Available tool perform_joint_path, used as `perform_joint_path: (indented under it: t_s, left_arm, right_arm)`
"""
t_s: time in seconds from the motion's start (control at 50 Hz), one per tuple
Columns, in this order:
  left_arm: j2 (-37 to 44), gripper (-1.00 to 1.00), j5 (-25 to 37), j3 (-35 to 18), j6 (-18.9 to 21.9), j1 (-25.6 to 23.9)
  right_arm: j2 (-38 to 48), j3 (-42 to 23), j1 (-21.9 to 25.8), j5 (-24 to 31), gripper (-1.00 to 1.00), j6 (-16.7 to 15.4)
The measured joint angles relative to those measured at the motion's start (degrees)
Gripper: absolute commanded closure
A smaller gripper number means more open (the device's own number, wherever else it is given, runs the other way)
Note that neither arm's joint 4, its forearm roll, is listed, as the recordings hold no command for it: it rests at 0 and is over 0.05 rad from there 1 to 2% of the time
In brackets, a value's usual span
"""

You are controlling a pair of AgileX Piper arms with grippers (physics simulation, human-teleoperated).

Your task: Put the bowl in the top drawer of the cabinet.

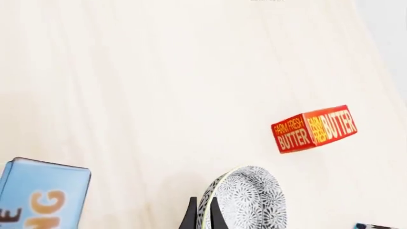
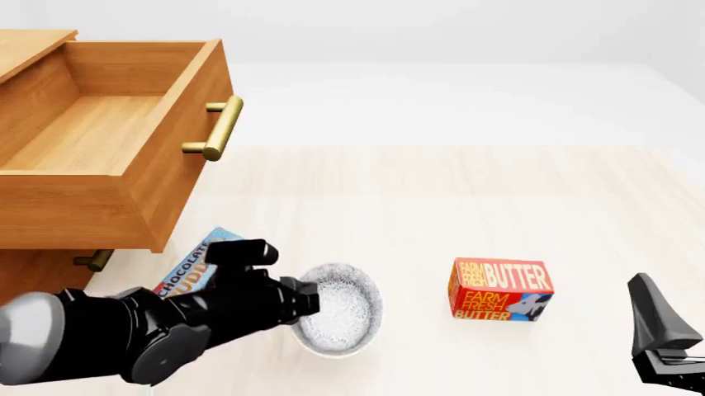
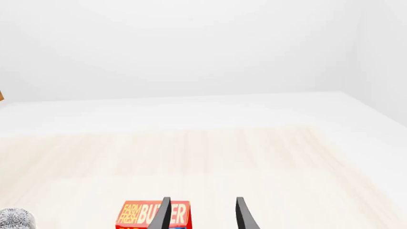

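One bowl (image 2: 342, 308) in left claw (image 2: 305, 301)

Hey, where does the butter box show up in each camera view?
Front: butter box on the table, right of the bowl.
Left wrist: box beyond the bowl.
Right wrist: box behind one fingertip; bowl at frame edge.
Shared landmark: the bowl.

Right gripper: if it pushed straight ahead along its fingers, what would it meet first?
The right gripper would probably meet nothing: the butter box sits just off its line, with bare table beyond, though depth is unclear.
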Motion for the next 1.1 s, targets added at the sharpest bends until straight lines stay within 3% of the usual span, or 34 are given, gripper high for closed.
perform_joint_path:
  t_s: [1.1]
  left_arm:
    - [-14.90, 1.00, 10.06, -3.30, 17.70, -2.04]
  right_arm:
    - [0.00, 0.00, 0.00, 0.00, -1.00, 0.00]
